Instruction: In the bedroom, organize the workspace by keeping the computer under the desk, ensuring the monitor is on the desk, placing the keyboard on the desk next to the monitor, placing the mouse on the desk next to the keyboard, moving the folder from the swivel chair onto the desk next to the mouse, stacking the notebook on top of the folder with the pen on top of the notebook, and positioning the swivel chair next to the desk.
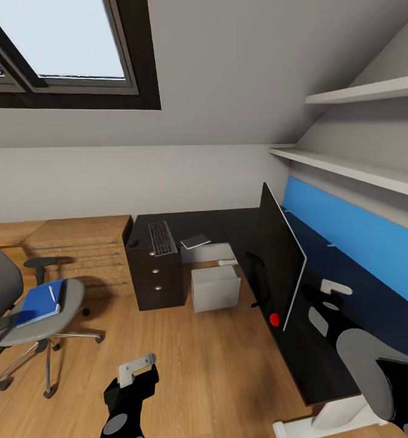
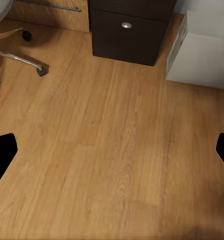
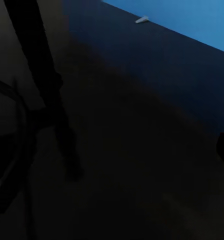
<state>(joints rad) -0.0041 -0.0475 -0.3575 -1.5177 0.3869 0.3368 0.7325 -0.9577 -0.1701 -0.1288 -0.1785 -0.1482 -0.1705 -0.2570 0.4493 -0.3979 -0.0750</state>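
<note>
The black desk (image 1: pixel 234 222) runs along the blue back panel. The monitor (image 1: pixel 281 261) stands on it, seen nearly edge-on, with the keyboard (image 1: pixel 162 237) and the notebook (image 1: pixel 195 241) at the far end. A small dark lump, maybe the mouse (image 1: pixel 133 243), lies beside the keyboard. The grey computer (image 1: pixel 216 288) sits on the floor under the desk. On the swivel chair (image 1: pixel 58 316) lies the blue folder (image 1: pixel 41 302) with the white pen (image 1: pixel 51 294) on it. My left gripper (image 2: pixel 112 155) hangs open over bare floor. My right gripper (image 1: pixel 322 307) is open above the desk behind the monitor.
A black drawer unit (image 1: pixel 158 277) stands under the desk's far end, next to an oak dresser (image 1: pixel 82 249). White shelves (image 1: pixel 349 167) hang above the blue panel (image 1: pixel 356 234). The monitor's stand (image 3: pixel 41 75) is close to my right gripper. Wood floor (image 1: pixel 216 365) lies between chair and desk.
</note>
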